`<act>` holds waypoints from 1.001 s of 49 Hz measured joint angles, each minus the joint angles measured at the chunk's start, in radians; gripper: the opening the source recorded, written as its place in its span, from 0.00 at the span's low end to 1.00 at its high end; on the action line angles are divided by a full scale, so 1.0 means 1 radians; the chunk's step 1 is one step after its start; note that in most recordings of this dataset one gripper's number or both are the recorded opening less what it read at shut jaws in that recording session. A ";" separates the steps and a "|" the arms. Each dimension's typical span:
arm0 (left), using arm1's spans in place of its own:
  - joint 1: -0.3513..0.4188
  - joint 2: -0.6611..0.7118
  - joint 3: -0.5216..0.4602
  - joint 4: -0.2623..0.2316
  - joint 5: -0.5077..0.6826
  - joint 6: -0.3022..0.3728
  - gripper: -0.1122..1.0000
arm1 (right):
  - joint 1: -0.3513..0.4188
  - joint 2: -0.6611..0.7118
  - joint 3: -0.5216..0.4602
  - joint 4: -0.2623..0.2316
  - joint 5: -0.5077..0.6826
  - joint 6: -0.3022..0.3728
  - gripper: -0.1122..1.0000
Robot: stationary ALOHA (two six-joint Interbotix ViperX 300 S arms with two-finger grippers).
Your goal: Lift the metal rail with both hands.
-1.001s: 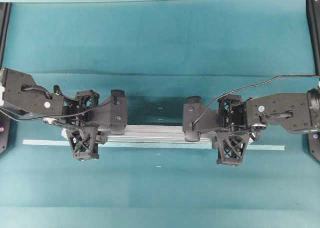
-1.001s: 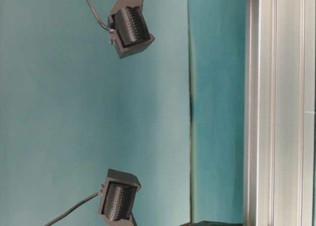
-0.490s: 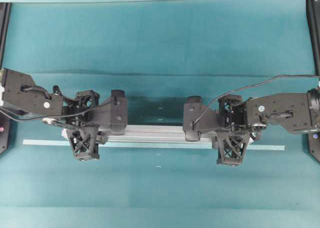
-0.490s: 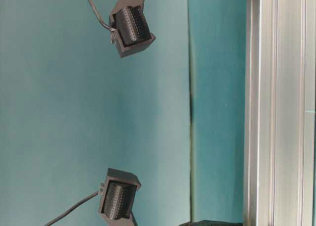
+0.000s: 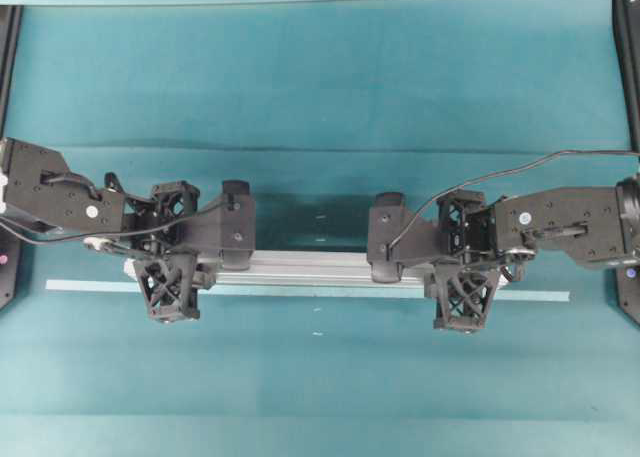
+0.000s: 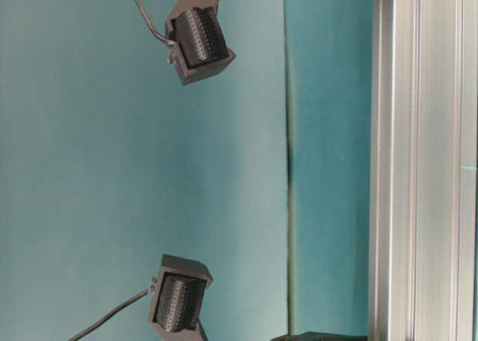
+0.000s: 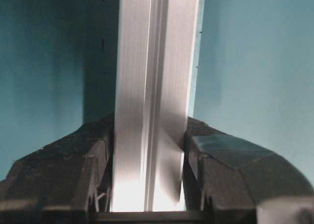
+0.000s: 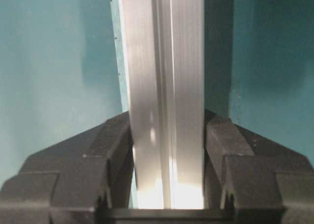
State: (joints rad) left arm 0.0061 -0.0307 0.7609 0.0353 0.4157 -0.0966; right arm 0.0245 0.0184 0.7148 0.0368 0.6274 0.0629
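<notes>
Long grooved silver aluminium rail [image 5: 310,269] spans between black lattice-jawed left gripper [image 5: 168,260] and right gripper [image 5: 463,264]; thin flat tape strip [image 5: 535,296] just beside the rail, parallel, on the teal table [image 5: 320,77].

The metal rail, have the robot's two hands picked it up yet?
Nearly. Done: both hands have grabbed it. The left gripper and the right gripper each have their jaws squeezed on the metal rail, one near each end. Happening now: it rests on the table, held still, with a shadow on the teal table beside it. Left: opening both grippers and letting it go.

No readable text or labels appear anywhere.
</notes>
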 measured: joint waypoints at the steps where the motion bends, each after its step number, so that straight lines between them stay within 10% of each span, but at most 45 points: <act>1: 0.000 0.000 0.000 -0.002 0.000 0.000 0.38 | 0.000 -0.002 0.000 0.002 0.000 0.000 0.45; 14: 0.008 0.000 0.005 -0.003 -0.006 -0.026 0.90 | 0.000 0.003 0.011 0.011 0.002 -0.006 0.96; 49: 0.008 -0.293 0.054 -0.005 0.115 -0.005 0.90 | -0.017 -0.207 0.003 0.008 -0.026 0.000 0.98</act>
State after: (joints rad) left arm 0.0138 -0.3237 0.8145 0.0307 0.5308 -0.1012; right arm 0.0077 -0.1887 0.7179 0.0445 0.6013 0.0629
